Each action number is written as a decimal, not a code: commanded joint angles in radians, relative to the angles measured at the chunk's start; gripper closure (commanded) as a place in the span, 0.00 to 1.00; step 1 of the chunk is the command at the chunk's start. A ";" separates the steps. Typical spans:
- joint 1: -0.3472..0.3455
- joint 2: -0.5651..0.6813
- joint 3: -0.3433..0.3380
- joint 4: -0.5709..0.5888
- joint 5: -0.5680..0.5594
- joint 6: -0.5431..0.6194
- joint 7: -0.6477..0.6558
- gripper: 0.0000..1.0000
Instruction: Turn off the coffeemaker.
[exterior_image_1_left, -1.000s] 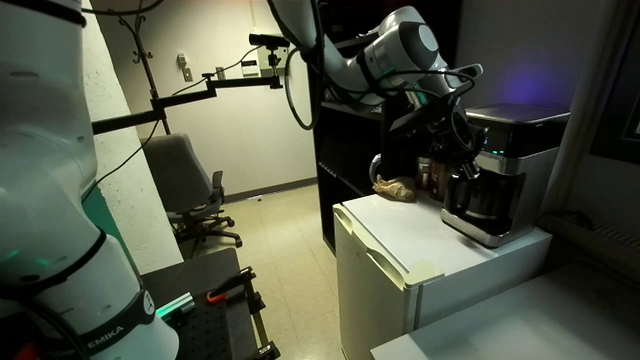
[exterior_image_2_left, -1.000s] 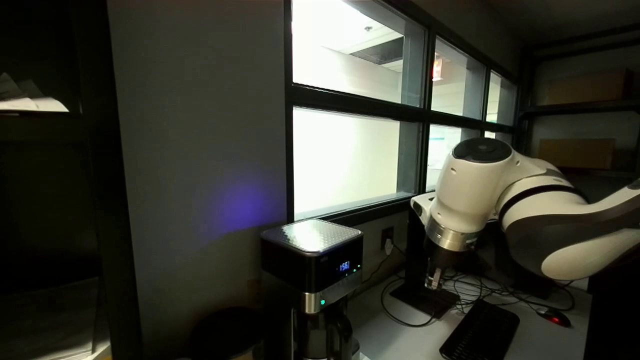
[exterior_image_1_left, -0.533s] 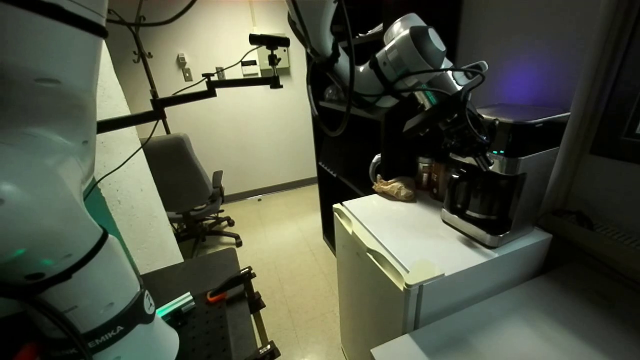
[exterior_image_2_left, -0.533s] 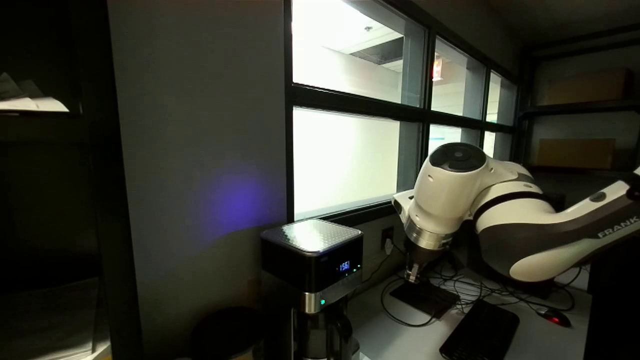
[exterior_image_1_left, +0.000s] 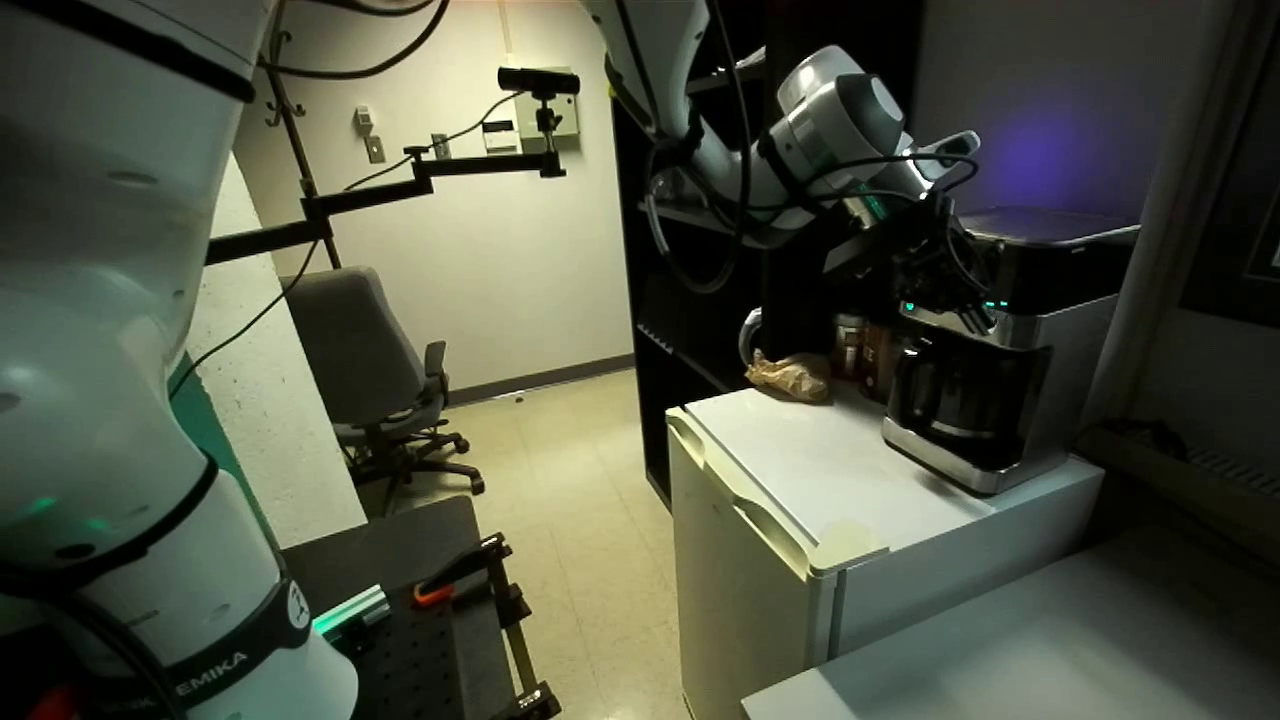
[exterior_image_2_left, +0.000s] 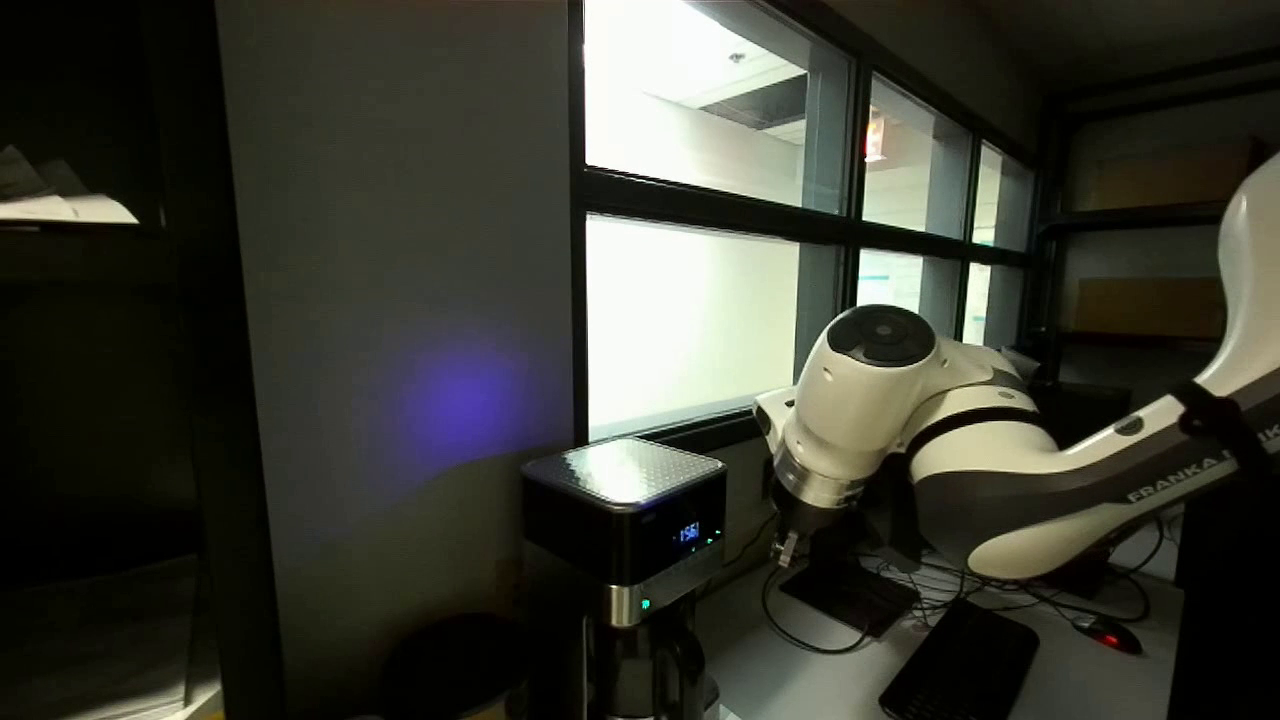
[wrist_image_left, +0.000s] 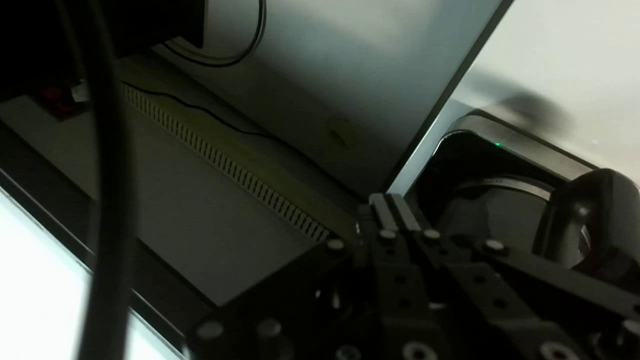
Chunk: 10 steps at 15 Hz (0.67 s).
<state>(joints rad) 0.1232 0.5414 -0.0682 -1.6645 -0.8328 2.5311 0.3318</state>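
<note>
Presently: coffeemaker (exterior_image_1_left: 1078, 370), black and silver, upright on white cabinet (exterior_image_1_left: 850, 470); display (exterior_image_2_left: 689, 532) lit blue, digits hard to read, green light (exterior_image_2_left: 645, 604) glowing. Coffee pot (exterior_image_1_left: 975, 395) seated inside, handle (wrist_image_left: 607, 215) facing out. Gripper (wrist_image_left: 389, 200), angled downward, near coffeemaker's front, apart from it. Fingers (wrist_image_left: 384, 214) closed up, thin dark line between them, nothing held. Crumpled brown bag (exterior_image_1_left: 790, 378) near cabinet's edge. Desk (exterior_image_2_left: 780, 675): black keyboard (exterior_image_2_left: 960, 660), mouse (exterior_image_2_left: 1107, 634) with red light. Grey office chair (exterior_image_1_left: 345, 345) well apart from cabinet.

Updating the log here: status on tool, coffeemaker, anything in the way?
Tool shut, holding nothing. Coffeemaker looks on: display and green light glowing. Carafe handle juts out below the display, possible snag.
</note>
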 joint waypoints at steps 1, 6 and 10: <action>0.028 0.055 -0.031 0.073 -0.016 0.026 0.020 1.00; 0.029 0.100 -0.034 0.124 0.003 0.032 0.008 1.00; 0.030 0.129 -0.035 0.154 0.008 0.036 0.005 1.00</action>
<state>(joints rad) 0.1369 0.6289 -0.0831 -1.5630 -0.8318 2.5455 0.3318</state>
